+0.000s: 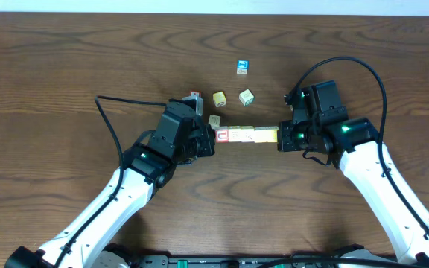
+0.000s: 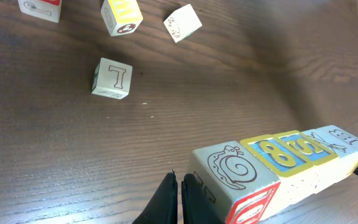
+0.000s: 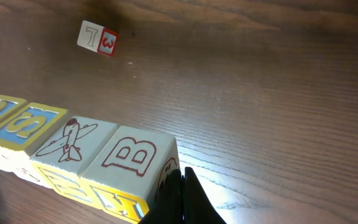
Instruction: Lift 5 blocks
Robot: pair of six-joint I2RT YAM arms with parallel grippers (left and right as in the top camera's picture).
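block row (image 1: 246,135), squeezed between end effectors (image 1: 214,141) (image 1: 279,138)

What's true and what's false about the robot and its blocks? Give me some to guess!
1. The blocks between the two arms lie in one straight row. True.
2. The left gripper and right gripper are wide open. False: both are shut, one at each end of the row.
3. A blue block sits apart from the row. True.
4. The end block by the right gripper shows a Z on top. False: it shows a B.
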